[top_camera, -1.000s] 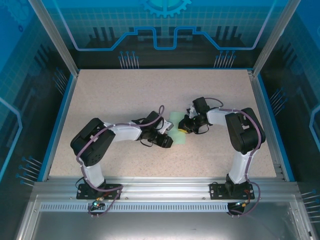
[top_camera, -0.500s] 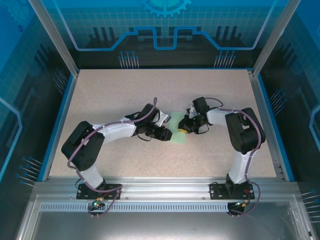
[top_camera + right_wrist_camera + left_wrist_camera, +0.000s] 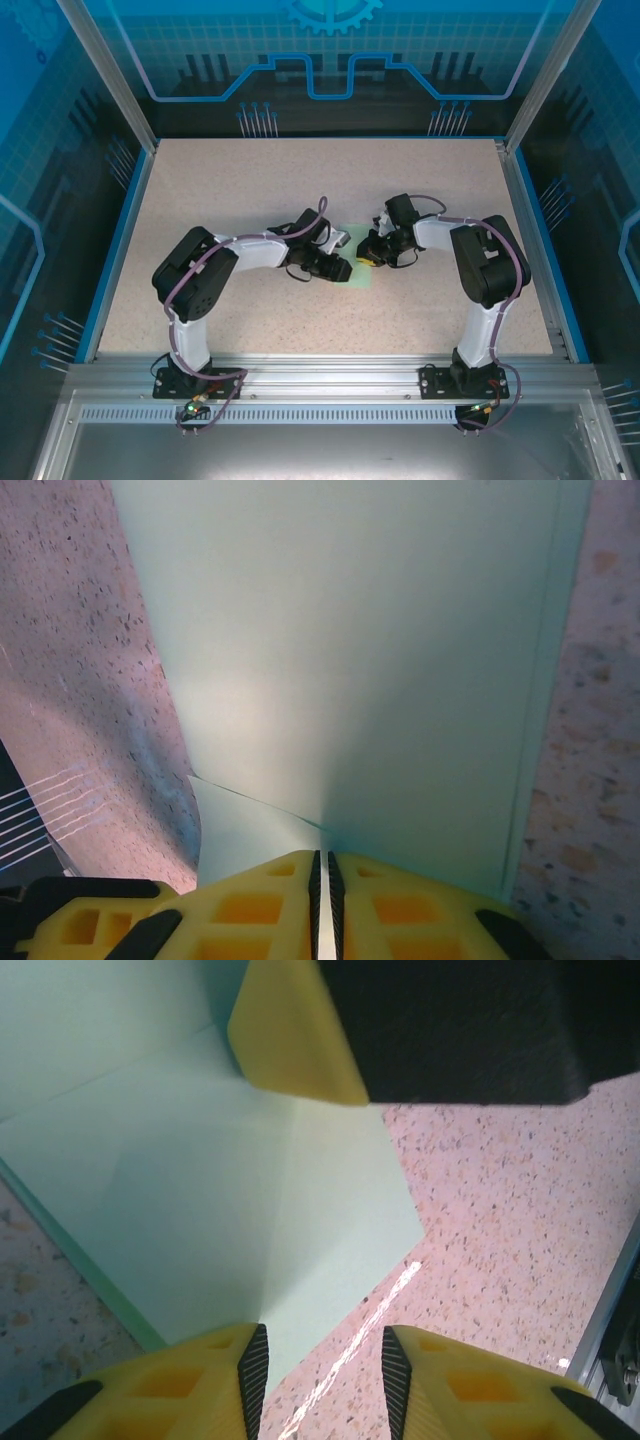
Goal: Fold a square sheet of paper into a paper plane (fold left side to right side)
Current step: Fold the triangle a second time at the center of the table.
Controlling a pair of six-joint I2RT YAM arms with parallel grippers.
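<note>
The sheet of paper (image 3: 360, 278) lies near the middle of the table (image 3: 250, 190). It is pale green. The two arms reach in from each side, and their tips almost meet over it.

The left gripper (image 3: 343, 268) is down low at the left edge of the paper. Its two yellow fingers (image 3: 170, 1390) are apart, and there is nothing between them but speckled table. One finger sits over the near corner of the paper and the other is over bare table. It is not holding anything.

The right gripper (image 3: 366, 260) is at the right side of the paper. Its fingers (image 3: 250, 910) are squeezed almost together, with just a thin slit left. A thin pale strip of the paper beneath shows through that slit; the gripper is pressing on the paper, not pinching it. The paper lies flat on the table under those fingers.

From the left arm's camera, the paper (image 3: 220, 1200) shows faint fold lines across it. One corner points out onto the table. A yellow finger (image 3: 290, 1035) of the right gripper rests at the far part of the paper.
</note>
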